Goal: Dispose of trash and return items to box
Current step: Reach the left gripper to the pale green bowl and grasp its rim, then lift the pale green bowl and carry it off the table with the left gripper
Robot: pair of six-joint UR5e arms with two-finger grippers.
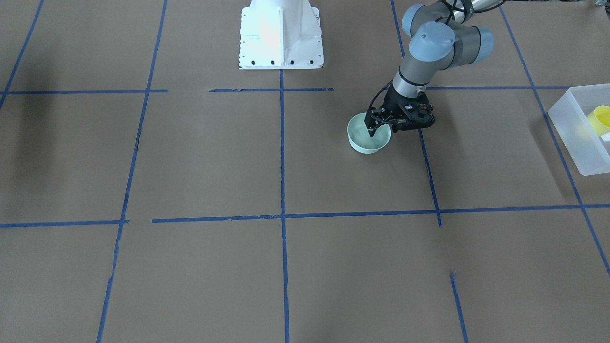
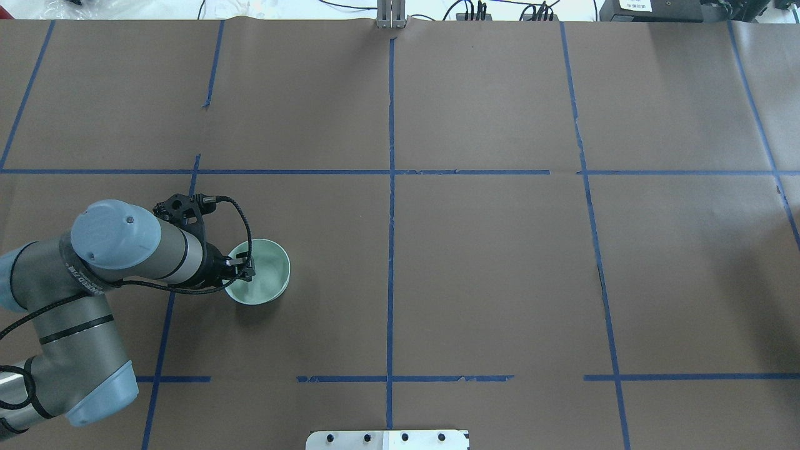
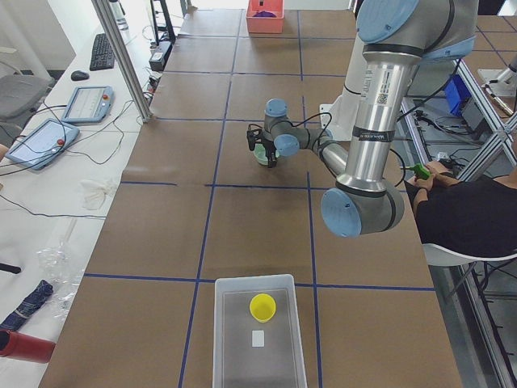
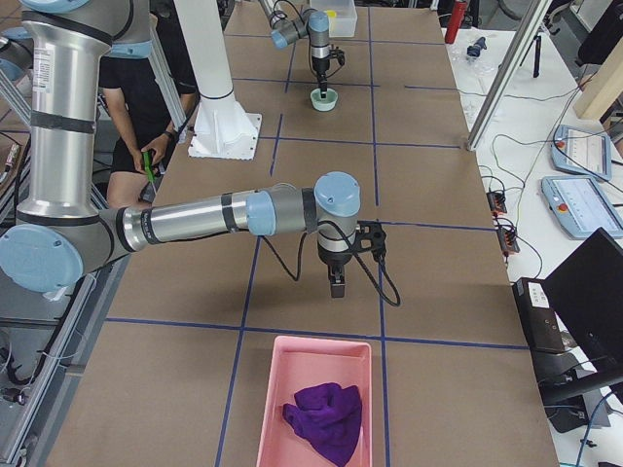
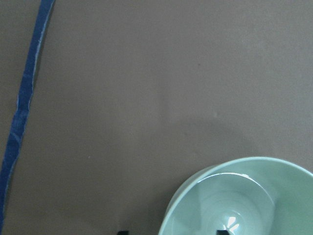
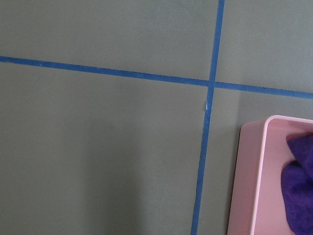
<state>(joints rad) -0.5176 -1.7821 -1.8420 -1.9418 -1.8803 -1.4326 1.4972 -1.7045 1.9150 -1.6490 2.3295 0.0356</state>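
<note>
A pale mint-green bowl (image 1: 369, 140) stands upright on the brown table; it also shows in the overhead view (image 2: 262, 275) and the left wrist view (image 5: 244, 200). My left gripper (image 1: 379, 127) reaches down over its rim, open, with one fingertip (image 5: 122, 232) outside the wall and the other inside the bowl. The yellow cup (image 1: 601, 119) lies in the frosted white box (image 1: 569, 128) at the table's end; both show in the exterior left view, cup (image 3: 262, 307) and box (image 3: 230, 339). My right gripper (image 4: 337, 282) hangs above the table near a pink tray; I cannot tell whether it is open or shut.
A pink tray (image 4: 302, 360) with a purple cloth (image 4: 326, 416) sits at the table's right end, also in the right wrist view (image 6: 252, 186). A small white piece (image 3: 258, 338) lies in the box. The robot's white base (image 1: 281, 38) stands at the table's edge.
</note>
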